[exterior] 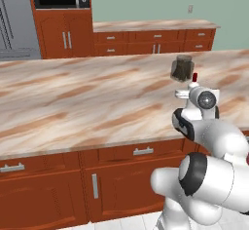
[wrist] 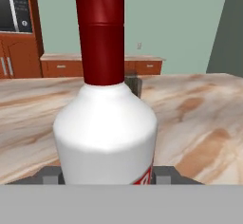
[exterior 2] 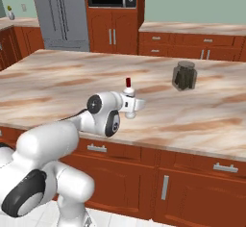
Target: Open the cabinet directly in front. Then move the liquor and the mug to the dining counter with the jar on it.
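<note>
Even, flat light fills my kitchen, bright with no clear source. The counter [exterior: 87,102] shows no glare, and the jar [exterior 2: 185,75] casts barely a shadow. From my hand, the bottle [wrist: 105,133] has soft shading toward its edges. All is slightly soft, without edge distortion.

The liquor [wrist: 105,133] is set upright between the fingertips of the gripper [exterior 2: 130,107], over the dining counter [exterior 2: 57,84]. The jar [exterior 2: 184,75] is placed beyond the gripper, farther along the counter.
</note>
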Controlling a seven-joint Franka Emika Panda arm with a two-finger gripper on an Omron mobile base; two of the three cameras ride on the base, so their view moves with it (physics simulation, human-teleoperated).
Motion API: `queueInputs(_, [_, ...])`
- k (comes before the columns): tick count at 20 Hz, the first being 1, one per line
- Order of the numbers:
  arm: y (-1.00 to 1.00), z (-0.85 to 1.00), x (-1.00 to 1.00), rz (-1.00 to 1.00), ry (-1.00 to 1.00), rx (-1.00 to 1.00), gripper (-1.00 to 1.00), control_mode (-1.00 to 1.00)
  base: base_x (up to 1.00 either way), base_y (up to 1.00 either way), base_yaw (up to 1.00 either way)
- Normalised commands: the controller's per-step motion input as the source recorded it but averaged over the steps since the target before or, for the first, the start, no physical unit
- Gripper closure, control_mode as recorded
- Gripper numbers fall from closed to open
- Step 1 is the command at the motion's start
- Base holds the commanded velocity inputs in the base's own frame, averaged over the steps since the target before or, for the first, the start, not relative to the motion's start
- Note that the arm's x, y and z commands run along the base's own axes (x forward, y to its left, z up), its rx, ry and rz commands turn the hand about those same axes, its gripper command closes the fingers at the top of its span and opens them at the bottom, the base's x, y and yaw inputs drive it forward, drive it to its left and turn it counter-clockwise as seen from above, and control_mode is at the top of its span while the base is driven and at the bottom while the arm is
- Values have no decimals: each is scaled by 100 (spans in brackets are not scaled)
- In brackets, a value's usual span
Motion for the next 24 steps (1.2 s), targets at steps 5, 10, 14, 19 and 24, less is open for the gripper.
queueInputs(5, [-2, -22, 14, 0, -1, 0, 100, -100, 0, 0, 0])
queueInputs(10, [-12, -12, 25, 0, 0, 0, 100, -100, 0, 0, 0])
queueInputs(14, [-18, -16, 41, 0, 0, 0, 100, -100, 0, 0, 0])
queueInputs(19, [-22, -16, 42, 0, 0, 0, 100, -100, 0, 0, 0])
queueInputs(24, [-25, -36, 19, 0, 0, 0, 100, -100, 0, 0, 0])
